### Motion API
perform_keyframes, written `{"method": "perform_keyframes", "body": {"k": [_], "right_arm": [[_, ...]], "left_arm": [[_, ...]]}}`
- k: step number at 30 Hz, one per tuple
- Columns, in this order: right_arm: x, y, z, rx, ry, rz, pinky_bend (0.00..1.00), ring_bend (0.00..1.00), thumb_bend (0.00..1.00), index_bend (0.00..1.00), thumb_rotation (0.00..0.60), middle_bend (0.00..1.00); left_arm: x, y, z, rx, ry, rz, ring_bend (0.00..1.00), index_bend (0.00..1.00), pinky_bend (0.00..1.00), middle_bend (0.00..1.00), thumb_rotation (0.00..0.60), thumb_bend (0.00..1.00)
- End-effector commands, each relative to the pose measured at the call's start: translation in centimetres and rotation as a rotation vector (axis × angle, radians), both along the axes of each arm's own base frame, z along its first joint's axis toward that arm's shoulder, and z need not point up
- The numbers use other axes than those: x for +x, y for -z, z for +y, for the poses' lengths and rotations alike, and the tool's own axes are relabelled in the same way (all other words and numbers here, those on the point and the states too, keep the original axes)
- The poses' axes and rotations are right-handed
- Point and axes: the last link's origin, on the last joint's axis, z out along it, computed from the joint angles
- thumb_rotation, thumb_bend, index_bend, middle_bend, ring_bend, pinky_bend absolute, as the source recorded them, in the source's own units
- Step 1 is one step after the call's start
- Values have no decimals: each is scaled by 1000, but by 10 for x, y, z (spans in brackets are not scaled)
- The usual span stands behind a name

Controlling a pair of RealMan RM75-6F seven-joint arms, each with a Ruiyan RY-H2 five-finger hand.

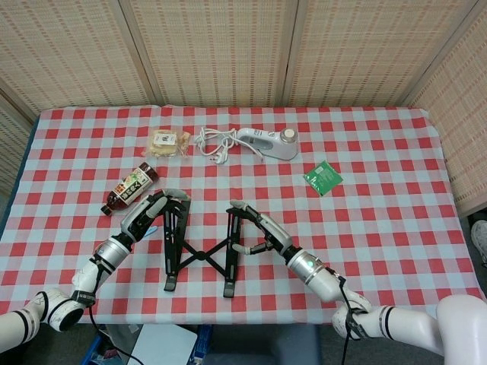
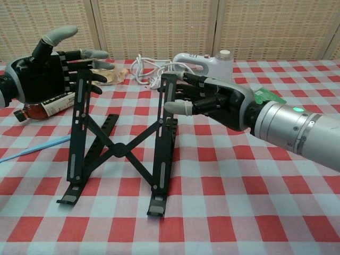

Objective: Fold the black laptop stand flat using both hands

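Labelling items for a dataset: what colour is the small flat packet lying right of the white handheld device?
Green; the small packet shows best in the head view.

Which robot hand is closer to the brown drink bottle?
Left. The left robot hand sits just in front of the brown plastic drink bottle, beside the black laptop stand. The right robot hand is across the stand, farther away.

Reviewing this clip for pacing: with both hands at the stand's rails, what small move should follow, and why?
Probably press the two hands gently toward each other. The left hand and right hand flank the black laptop stand, fingers spread at the outer sides of its upright rails, and its crossed braces are still open.
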Motion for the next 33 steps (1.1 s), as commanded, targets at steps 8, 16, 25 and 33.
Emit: {"method": "perform_keyframes", "body": {"k": [8,16,25,33], "right_arm": [[6,-7,15,14,-71,-93,99,88,256,91,600,196],[9,-18,33,48,-151,-104,104,88,256,91,600,199],[9,-33,49,74,-215,-105,116,88,260,91,600,199],[8,-39,61,79,-255,-91,116,88,266,91,600,199]], "left_arm": [[1,-21,-22,-35,47,-54,369,308,432,321,252,260],[1,-42,-51,-54,124,-58,369,308,432,321,253,260],[-3,-58,-85,-74,197,-52,368,308,433,321,256,260],[-3,-64,-107,-99,256,-43,369,307,433,321,258,260]]}}
